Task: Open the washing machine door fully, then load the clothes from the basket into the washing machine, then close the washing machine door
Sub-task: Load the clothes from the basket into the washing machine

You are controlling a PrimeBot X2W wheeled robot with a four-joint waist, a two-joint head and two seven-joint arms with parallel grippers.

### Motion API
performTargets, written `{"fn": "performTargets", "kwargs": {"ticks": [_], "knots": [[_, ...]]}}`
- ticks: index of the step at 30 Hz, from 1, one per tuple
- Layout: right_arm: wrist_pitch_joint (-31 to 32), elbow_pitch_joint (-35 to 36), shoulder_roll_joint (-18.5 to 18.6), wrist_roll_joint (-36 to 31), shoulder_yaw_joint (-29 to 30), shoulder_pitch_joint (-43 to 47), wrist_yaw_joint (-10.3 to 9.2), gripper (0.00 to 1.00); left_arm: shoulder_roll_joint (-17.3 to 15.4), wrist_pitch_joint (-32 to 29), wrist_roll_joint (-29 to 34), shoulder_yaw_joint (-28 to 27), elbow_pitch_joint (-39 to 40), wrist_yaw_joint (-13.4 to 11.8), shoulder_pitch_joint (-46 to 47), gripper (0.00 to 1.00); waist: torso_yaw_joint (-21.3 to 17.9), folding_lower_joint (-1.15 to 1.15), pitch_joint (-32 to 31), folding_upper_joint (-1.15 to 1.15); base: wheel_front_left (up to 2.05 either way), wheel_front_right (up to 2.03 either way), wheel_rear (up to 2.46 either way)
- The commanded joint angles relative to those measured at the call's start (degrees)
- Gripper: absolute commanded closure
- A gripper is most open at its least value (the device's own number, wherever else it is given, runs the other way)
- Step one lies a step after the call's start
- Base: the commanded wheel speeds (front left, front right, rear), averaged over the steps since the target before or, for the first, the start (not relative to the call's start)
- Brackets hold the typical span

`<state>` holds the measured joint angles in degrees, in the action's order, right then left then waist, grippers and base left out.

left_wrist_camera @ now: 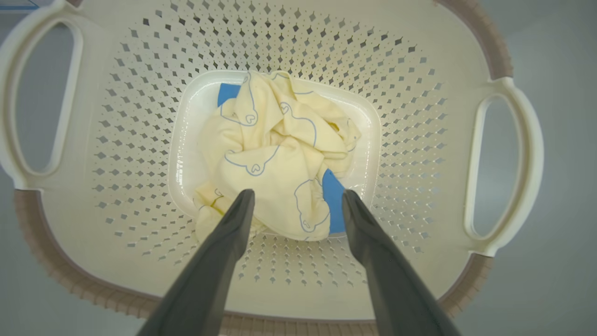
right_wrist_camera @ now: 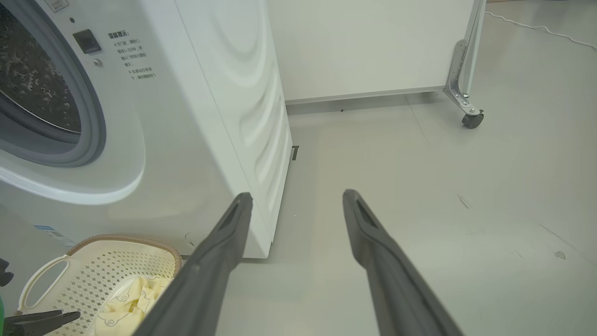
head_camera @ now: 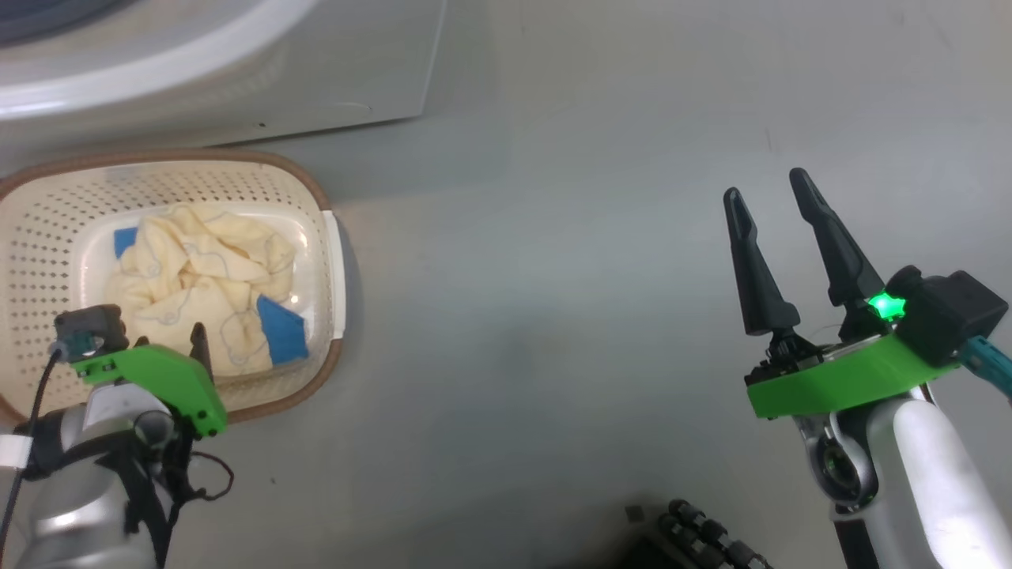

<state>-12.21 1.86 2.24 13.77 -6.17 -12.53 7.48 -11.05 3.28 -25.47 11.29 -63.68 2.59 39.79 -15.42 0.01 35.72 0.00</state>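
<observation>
Clothes (left_wrist_camera: 275,154) sit mid-frame in the basket (left_wrist_camera: 419,116), just beyond the left gripper (left_wrist_camera: 297,193), fingers spread wide. Right gripper (right_wrist_camera: 297,195) gapes empty too.

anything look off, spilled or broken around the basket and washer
Nothing stands out. The clothes lie bunched in the basket, which stands upright on the floor before the washing machine.

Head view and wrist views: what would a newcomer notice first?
Crumpled cream-yellow clothes with blue patches lie in the brown-rimmed, perforated cream plastic basket, the open left gripper poised over them. Beside the basket, the big white washing machine shows its drum mouth uncovered; the open right gripper hangs over grey floor.
</observation>
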Motion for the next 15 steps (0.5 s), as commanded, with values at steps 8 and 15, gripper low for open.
{"fn": "performTargets", "kwargs": {"ticks": [8, 15], "knots": [[-2.3, 0.1, 0.6, 2.8, -3.1, -2.4, 0.01, 0.0, -6.4, -4.2, -2.5, -3.1, -4.7, 1.6, 5.0, 0.0, -6.5, -0.01, 10.8, 0.0, 0.0, 0.0, 0.0], [-2.7, 0.2, 0.6, 4.0, -4.0, -3.6, 0.01, 0.0, -8.9, -7.4, -4.1, -4.4, -6.7, 1.0, 8.4, 0.0, -7.9, -0.01, 15.0, 0.0, 0.0, 0.0, 0.0]]}}
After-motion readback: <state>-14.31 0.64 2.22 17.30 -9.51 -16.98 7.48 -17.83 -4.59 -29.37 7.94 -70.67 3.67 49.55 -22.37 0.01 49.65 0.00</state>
